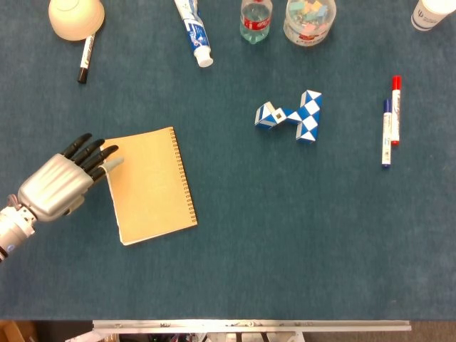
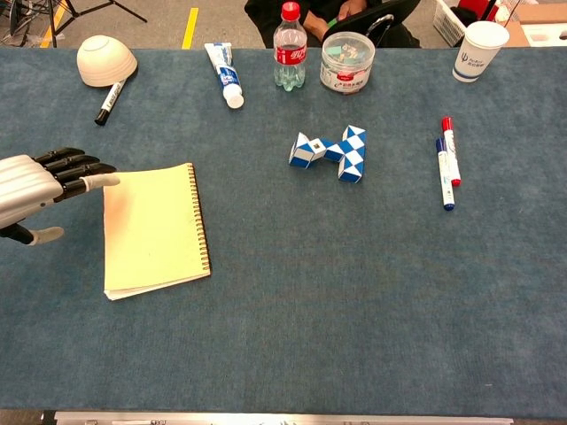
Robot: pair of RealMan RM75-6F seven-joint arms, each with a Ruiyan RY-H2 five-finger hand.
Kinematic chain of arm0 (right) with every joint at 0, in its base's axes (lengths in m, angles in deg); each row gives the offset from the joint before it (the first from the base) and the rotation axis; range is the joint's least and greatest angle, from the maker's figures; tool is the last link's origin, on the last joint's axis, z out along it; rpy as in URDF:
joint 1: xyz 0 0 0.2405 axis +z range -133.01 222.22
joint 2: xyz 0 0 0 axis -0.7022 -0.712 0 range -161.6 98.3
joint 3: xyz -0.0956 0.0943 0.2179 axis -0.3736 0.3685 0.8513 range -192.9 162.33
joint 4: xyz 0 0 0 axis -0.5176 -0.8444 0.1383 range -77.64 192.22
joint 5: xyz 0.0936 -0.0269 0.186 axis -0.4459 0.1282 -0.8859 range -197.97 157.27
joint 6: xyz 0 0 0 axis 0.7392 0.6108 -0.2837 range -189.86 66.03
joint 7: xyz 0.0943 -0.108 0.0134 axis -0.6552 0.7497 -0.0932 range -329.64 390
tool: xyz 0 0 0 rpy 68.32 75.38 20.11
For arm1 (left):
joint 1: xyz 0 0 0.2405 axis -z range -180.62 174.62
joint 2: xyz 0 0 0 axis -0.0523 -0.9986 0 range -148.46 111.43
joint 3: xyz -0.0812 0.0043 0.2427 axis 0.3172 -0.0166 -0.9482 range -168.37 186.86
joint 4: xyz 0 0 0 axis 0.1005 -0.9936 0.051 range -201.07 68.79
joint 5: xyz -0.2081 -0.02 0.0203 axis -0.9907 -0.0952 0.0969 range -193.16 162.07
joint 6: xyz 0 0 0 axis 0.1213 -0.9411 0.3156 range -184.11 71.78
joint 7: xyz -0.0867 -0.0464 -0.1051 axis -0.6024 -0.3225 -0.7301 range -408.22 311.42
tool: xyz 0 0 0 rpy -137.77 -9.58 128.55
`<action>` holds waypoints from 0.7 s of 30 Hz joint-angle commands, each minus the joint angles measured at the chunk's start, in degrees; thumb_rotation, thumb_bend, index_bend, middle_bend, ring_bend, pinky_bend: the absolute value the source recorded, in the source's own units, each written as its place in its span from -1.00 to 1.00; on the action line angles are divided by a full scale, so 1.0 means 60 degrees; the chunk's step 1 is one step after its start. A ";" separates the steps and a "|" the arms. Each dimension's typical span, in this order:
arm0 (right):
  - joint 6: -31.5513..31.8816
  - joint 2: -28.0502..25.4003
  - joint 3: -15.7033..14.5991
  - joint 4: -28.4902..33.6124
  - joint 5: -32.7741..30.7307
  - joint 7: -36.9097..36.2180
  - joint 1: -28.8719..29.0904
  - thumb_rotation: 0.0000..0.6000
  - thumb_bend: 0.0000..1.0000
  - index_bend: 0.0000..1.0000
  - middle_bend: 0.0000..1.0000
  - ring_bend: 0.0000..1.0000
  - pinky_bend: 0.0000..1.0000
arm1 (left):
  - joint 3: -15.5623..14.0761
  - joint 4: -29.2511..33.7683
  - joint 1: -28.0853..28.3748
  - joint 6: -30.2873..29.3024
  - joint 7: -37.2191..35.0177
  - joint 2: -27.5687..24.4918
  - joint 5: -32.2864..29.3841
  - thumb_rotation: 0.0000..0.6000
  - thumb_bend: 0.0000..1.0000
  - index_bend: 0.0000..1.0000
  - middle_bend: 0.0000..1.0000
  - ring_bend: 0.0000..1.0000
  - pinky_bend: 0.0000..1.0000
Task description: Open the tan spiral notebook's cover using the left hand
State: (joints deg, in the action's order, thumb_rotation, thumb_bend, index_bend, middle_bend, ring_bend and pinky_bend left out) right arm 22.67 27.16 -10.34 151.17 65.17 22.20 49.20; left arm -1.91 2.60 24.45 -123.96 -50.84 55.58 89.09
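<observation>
- Head view: notebook (image 1: 152, 186) lies closed on the tabletop (image 1: 285, 235), spiral along its right edge. Left robot hand (image 1: 60, 182) at the free left edge, fingers extended and slightly spread, tips at the upper-left corner; holding nothing.
- Chest view: same robot hand (image 2: 40, 188), fingertips (image 2: 99, 180) just reaching the corner. Contact cannot be told.
- Judgement: approach step; cover not yet lifted. Next: catch the cover's edge, swing it rightward over the spiral.
- Right robot hand: not seen.

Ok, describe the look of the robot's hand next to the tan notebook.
The left hand has a rounded, brushed-silver metal back. Its fingers are black, with a pale grey tip on at least one. The wrist is silver-white with dark fittings. No cables are visible, only a small blue marking at the wrist.
</observation>
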 commanded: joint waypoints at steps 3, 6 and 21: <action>0.0025 -0.0042 -0.0010 0.0079 0.0006 0.0069 -0.0018 1.00 -0.21 -0.32 -0.44 -0.58 -0.39 | -0.0176 -0.1019 -0.0053 -0.0400 -0.0580 0.0723 0.0362 1.00 -0.47 -0.92 -0.92 -1.00 -0.94; 0.0043 -0.0057 -0.0004 0.0141 0.0026 0.0130 -0.0012 1.00 -0.21 -0.32 -0.44 -0.58 -0.39 | -0.0219 -0.1316 -0.0026 -0.0504 -0.0676 0.0957 0.0484 1.00 -0.48 -0.92 -0.92 -1.00 -0.94; 0.0098 -0.0100 -0.0009 0.0213 0.0008 0.0205 -0.0050 1.00 -0.21 -0.32 -0.44 -0.58 -0.39 | -0.0282 -0.2074 0.0134 -0.0447 -0.1019 0.1759 0.0481 1.00 -0.48 -0.92 -0.92 -1.00 -0.94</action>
State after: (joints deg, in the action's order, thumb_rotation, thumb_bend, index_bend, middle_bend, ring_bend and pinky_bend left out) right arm 23.26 26.56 -10.39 152.45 65.21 23.43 48.90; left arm -3.63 -9.78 25.19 -126.66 -56.91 66.06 92.01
